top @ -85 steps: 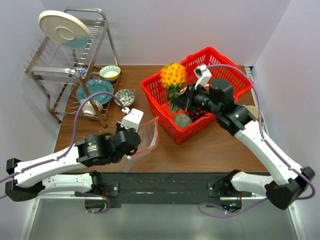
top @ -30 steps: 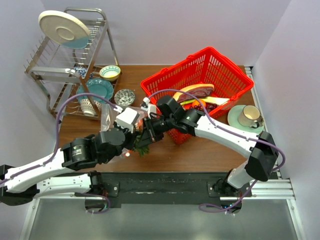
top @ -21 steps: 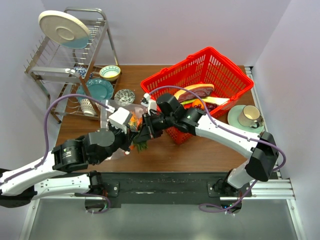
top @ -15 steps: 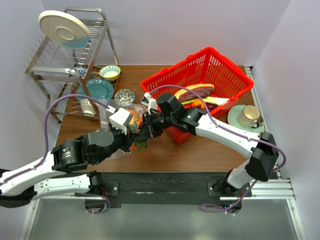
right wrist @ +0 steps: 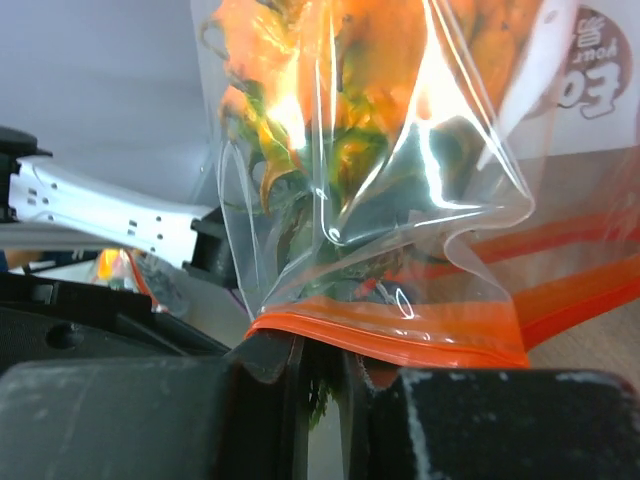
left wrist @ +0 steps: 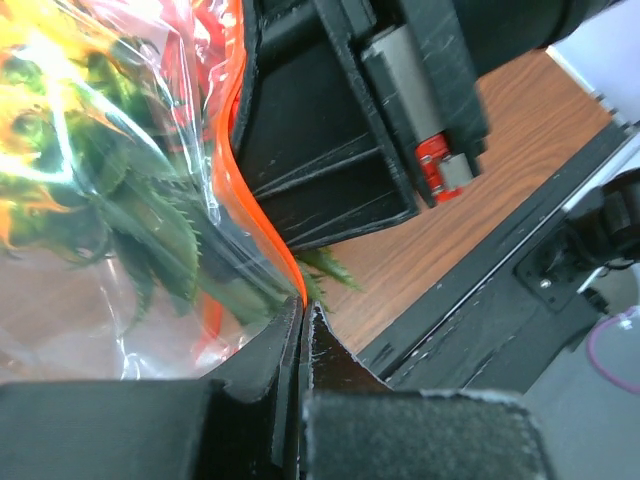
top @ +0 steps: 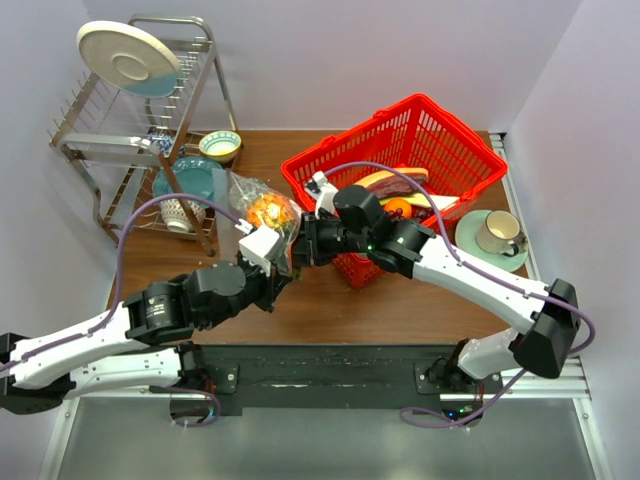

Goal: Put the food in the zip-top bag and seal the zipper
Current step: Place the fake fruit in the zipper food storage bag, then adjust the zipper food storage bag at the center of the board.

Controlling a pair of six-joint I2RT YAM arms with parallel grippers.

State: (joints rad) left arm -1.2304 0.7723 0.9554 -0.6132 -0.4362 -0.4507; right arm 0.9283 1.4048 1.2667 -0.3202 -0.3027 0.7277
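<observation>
Top external: wooden bench (top: 420, 300), lilac walls (top: 400, 50); left end effector (left wrist: 303, 302) clenches the zipper (right wrist: 400, 343); right end effector (right wrist: 320, 352) unclear.

I am reading only one bit of print. In the right wrist view, at two o'clock, a white label (right wrist: 597, 60) on the zip-top bag (right wrist: 400, 200) is showing the small word "your". Below it, large pale rounded letters are sitting on a dark round logo, and I am failing to make them out.
</observation>
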